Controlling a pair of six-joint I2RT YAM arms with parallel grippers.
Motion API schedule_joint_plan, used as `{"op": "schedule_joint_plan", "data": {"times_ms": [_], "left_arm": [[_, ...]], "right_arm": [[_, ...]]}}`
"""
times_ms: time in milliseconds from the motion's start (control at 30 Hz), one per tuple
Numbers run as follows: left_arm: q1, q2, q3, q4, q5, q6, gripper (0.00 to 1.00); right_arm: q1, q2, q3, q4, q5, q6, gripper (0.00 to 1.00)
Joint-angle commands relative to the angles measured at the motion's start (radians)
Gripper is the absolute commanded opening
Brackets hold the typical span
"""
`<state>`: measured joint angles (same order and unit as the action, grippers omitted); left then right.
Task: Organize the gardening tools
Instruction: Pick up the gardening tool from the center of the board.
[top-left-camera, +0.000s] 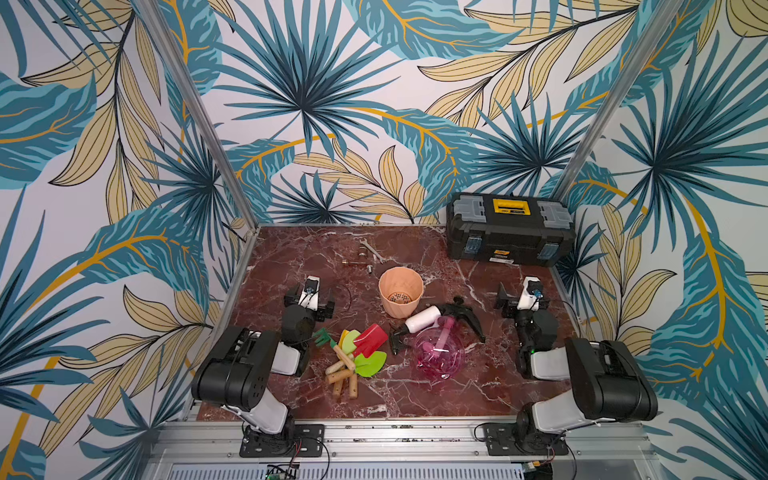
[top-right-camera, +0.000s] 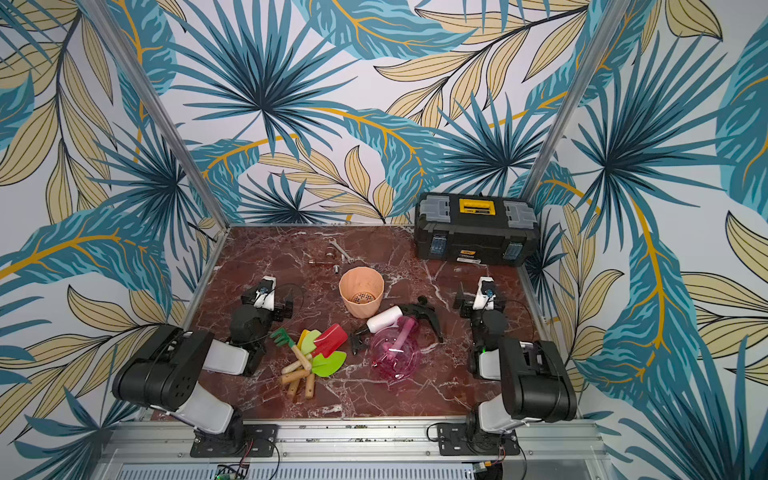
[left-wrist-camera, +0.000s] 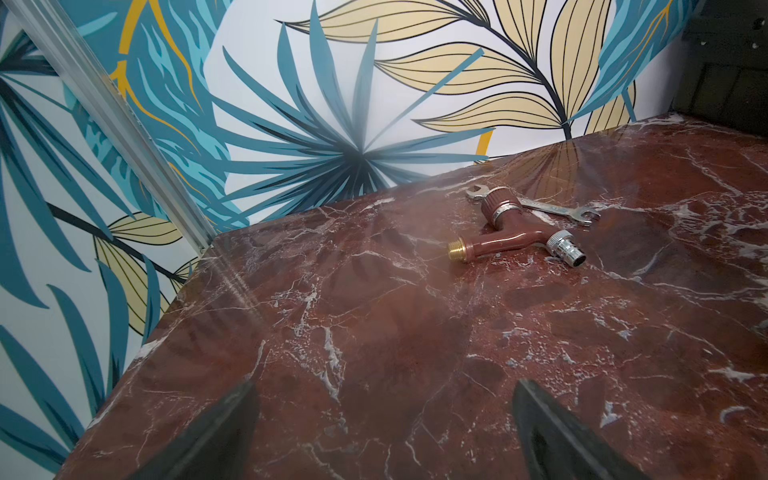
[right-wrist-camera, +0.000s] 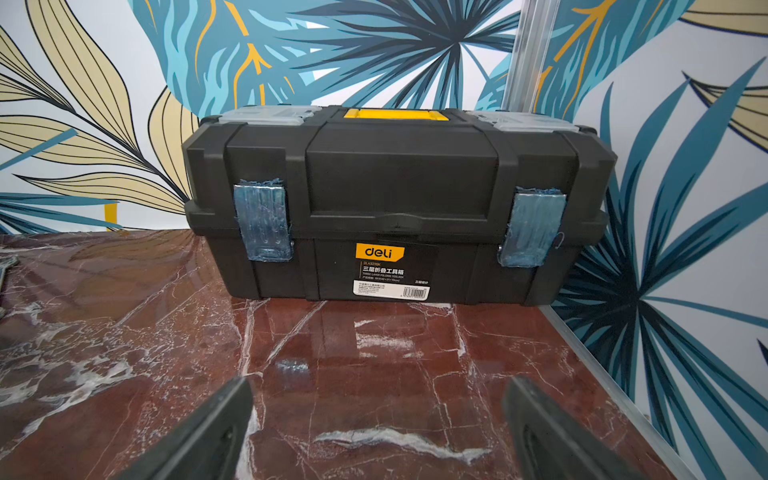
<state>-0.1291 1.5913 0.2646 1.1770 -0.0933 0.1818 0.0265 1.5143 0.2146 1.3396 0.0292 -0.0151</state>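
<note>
Shows left gripper (left-wrist-camera: 384, 384) and right gripper (right-wrist-camera: 377, 380) spread wide, empty. Risks dragging neighbours from the crossed tools (top-left-camera: 353, 359), lower centre, or rolling the round sprayer (top-left-camera: 438, 353).

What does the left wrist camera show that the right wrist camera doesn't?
Only the left wrist view clearly shows a silver wrench and a reddish-brown tap fitting lying together. Only the right wrist view shows the front of the closed black toolbox, with both latches and its label. Shared: the red marble tabletop, the leaf wallpaper, and an open, empty tool, the left tool and the right tool.
</note>
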Motion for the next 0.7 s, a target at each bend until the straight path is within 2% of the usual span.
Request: {"op": "schedule_joint_plan", "data": {"times_ms": [0, 600, 667], "left_arm": [[0.004, -0.017, 0.007, -0.007, -0.008, -0.015, 1.00], [0.008, -0.019, 0.014, -0.019, -0.006, -0.022, 1.00], [0.008, -0.017, -0.001, 0.020, -0.037, -0.024, 1.00]], "right_arm": [[-0.004, 0.009, 0.006, 0.001, -0.002, 0.012, 0.99], [-0.004, 0.004, 0.004, 0.002, -0.005, 0.010, 0.99], [-0.002, -0.020, 0.022, -0.055, -0.039, -0.006, 0.99]]}}
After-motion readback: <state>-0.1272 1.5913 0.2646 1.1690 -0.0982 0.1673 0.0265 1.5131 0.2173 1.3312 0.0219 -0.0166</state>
